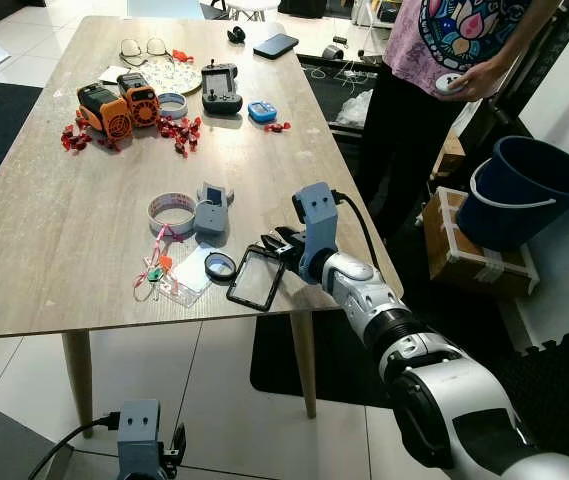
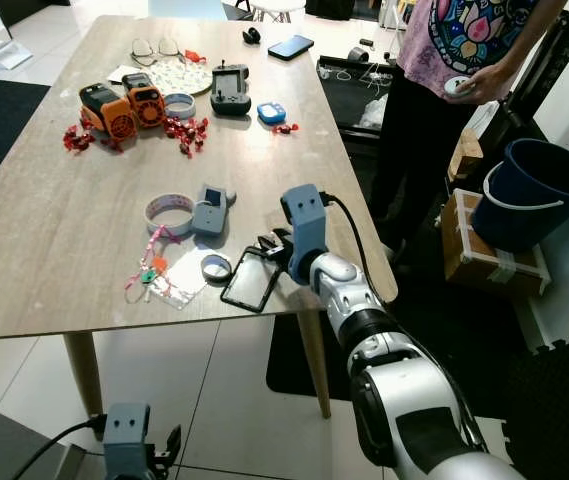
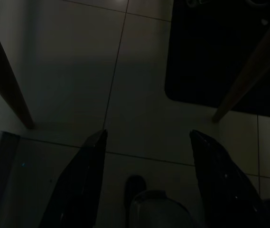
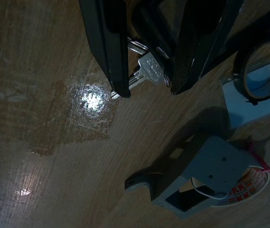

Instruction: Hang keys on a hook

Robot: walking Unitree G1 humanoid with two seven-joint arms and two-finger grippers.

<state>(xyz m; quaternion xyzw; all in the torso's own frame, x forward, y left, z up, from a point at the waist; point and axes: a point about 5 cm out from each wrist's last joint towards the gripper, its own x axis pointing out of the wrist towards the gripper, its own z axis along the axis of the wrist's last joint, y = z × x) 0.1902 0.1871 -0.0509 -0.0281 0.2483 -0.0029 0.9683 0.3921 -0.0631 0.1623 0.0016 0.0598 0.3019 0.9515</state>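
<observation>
On the wooden table (image 1: pixel 54 240) you have two orange gadgets (image 1: pixel 119 104) among scattered red sweets (image 1: pixel 179 128), a black controller (image 1: pixel 221 87), glasses (image 1: pixel 144 47) and a phone (image 1: pixel 276 45) at the far end. Nearer you lie a tape roll (image 1: pixel 171 212) touching a grey device (image 1: pixel 211 209). A person (image 1: pixel 444 60) stands beside the table, near a dark blue bucket (image 1: pixel 524 190) and a cardboard box (image 1: pixel 474 260).

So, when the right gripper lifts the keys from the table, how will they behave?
The keys look like thin loose metal between the right gripper fingers, so they will probably dangle and swing. Their smooth shine suggests they could slip.
</observation>
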